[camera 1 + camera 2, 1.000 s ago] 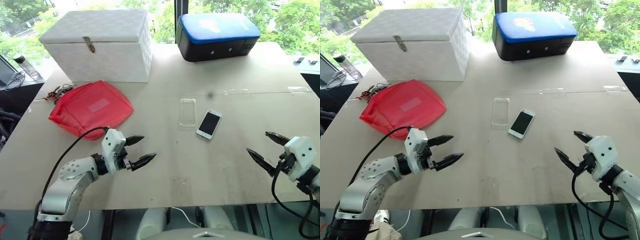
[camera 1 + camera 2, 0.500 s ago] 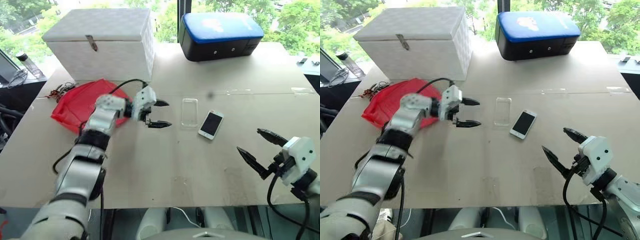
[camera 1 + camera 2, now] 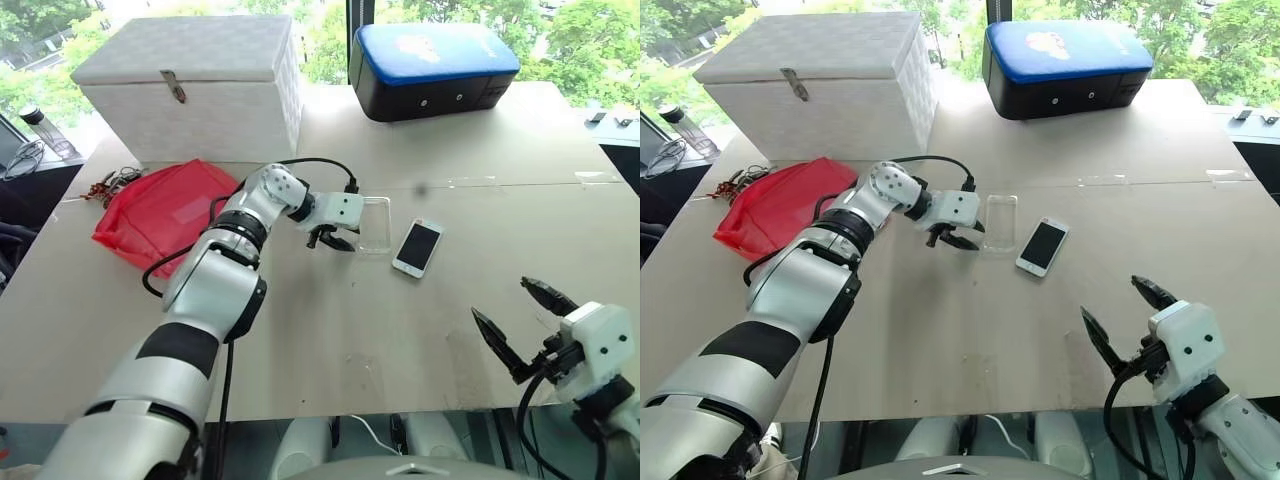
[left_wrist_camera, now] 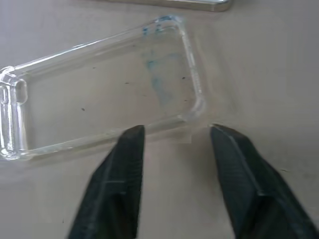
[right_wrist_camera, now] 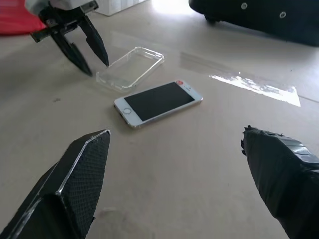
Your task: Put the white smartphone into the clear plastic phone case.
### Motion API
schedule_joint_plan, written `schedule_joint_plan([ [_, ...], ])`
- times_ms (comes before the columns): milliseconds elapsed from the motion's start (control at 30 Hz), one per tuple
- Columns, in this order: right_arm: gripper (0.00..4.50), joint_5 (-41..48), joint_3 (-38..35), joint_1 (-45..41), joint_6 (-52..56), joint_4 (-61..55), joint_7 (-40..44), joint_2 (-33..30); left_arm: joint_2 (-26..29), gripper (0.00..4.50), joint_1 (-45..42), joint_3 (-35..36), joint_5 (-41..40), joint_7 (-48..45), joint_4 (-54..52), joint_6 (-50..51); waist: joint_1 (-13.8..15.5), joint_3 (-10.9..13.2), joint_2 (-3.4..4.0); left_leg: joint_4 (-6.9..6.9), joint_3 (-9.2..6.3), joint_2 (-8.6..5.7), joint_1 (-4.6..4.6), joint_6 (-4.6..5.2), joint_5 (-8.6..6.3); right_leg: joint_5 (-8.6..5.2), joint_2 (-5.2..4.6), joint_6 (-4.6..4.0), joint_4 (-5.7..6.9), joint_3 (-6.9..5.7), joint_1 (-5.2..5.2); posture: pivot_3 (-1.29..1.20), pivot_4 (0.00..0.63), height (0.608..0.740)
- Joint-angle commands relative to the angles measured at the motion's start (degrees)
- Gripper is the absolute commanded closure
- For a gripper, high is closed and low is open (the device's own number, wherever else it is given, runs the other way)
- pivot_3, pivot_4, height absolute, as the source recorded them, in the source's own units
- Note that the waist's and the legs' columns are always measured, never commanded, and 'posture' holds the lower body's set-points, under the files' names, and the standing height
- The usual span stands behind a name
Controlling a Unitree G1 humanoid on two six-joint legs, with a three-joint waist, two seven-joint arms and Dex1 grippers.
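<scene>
At the far left of the table we note a red pouch lying flat, with a white latched box behind it. The left arm reaches across the pouch's near edge toward the middle of the table. We find the left gripper pointing down at the left long edge of the clear plastic phone case. Its two black fingers stand a little apart, with their tips just beside the case's edge and nothing between them; we cannot tell whether they touch it. The case lies flat and empty on the table. Just to its right lies the white smartphone, screen up, slightly angled and close beside the case without touching it. At the far side, right of centre, sits a blue and black case. At the near right we record the right gripper, held above the table with its jaws spread wide and empty, well apart from the phone.
</scene>
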Motion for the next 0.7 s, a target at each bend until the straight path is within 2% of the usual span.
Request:
schedule_joint_plan([
  [33, 0.00, -1.80, 1.47, 1.03, -2.16, -3.31, -1.54, 1.23, -0.90, 4.39, -1.06, 1.94, 0.46, 0.41, 0.35, 2.43, -0.05, 0.00, 0.00, 0.00, 0.02, 0.00, 0.01, 0.00, 0.00, 0.00, 0.00, 0.00, 0.00, 0.02, 0.00, 0.00, 0.150, 0.740],
  [233, 0.00, -5.28, 4.58, 0.38, -3.40, -2.34, -2.88, 2.06, -1.93, 4.39, -0.65, 4.80, -0.67, -2.04, -0.11, 1.99, -0.04, 0.01, -0.01, 0.00, -0.01, -0.01, 0.00, -0.01, 0.01, 0.00, -0.01, 0.00, 0.01, 0.01, -0.01, 0.00, 0.150, 0.740],
  [300, 0.00, -5.52, 4.74, -0.10, -3.24, -2.30, -2.99, 2.06, -1.76, 4.39, -1.46, 6.24, -1.79, -7.01, -0.19, 3.08, -0.03, 0.01, -0.01, 0.02, -0.01, -0.01, 0.00, -0.01, 0.01, 0.00, -0.02, 0.01, 0.00, 0.00, -0.01, 0.00, 0.150, 0.740],
  [400, 0.00, -5.21, 4.39, -0.34, -3.14, -2.21, -2.54, 1.90, -0.73, 3.54, -2.46, 7.95, -2.45, -7.53, -0.95, -0.56, -0.04, 0.01, -0.01, 0.02, -0.04, -0.02, -0.01, -0.01, 0.01, -0.01, -0.01, 0.01, 0.01, -0.03, -0.01, 0.00, 0.150, 0.740],
  [533, 0.00, -4.12, 3.37, -1.01, -2.99, -1.29, -1.46, 1.25, -0.62, 1.90, -2.89, 8.34, -1.19, -6.53, -1.23, -5.12, 0.01, 0.01, -0.01, 0.03, -0.06, -0.01, -0.01, -0.02, 0.01, 0.00, -0.03, 0.00, 0.01, -0.03, 0.00, 0.00, 0.150, 0.740],
  [700, 0.00, -1.88, 0.55, 2.19, -3.72, -2.17, 1.53, 0.20, -1.47, 1.90, -3.52, 4.91, 3.93, -3.02, -0.52, -6.76, 0.07, 0.01, -0.02, 0.04, -0.06, -0.04, -0.01, -0.01, 0.01, -0.01, -0.04, 0.01, 0.02, -0.04, 0.01, 0.00, 0.150, 0.740],
])
